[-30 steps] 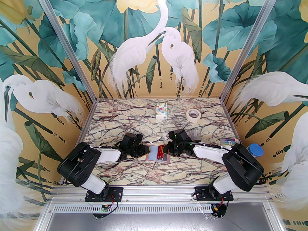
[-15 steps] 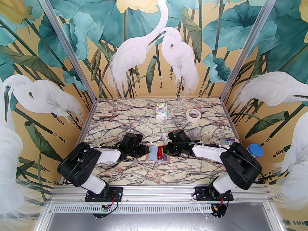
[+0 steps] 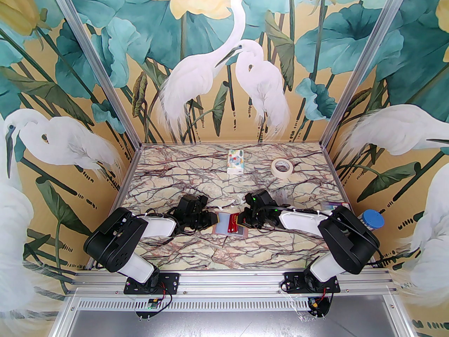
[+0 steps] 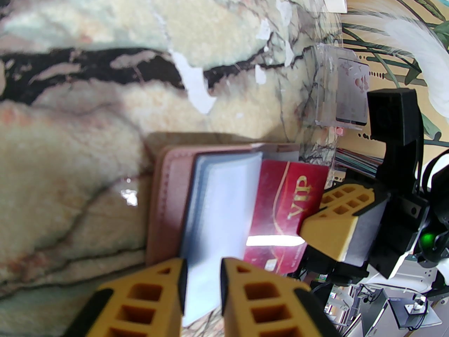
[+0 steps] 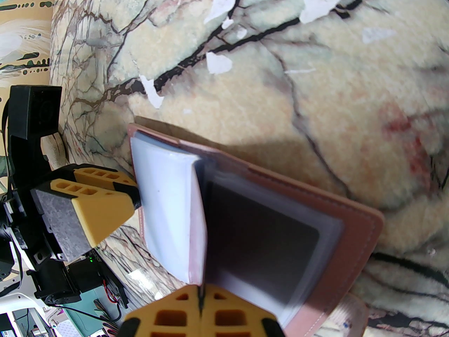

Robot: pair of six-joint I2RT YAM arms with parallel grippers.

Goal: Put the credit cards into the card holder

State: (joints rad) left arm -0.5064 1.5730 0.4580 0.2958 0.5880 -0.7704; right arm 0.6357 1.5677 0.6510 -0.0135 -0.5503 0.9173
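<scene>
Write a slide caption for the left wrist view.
Left gripper stands open over pale sleeves of the open card holder; right gripper holds a red VIP card partly tucked behind them.

My card holder point(image 3: 224, 229) lies open in the lower middle of the top frame, dusty-pink cover down and pale blue lining up. In my left wrist frame it sits at lower centre. 1 pale blue sleeve leaf point(image 4: 217, 216) stands raised off the cover, seen between the parted fingers of my left gripper point(image 4: 202, 276). 1 credit card point(image 4: 284, 202), deep red with gold "VIP" lettering, lies tilted just right of that leaf, its right edge clamped in my right gripper point(image 5: 200, 293). In my right wrist frame the stitched pink cover reaches the lower right. The dark panel point(image 5: 259, 237) inside it may be a shadowed sleeve.
</scene>
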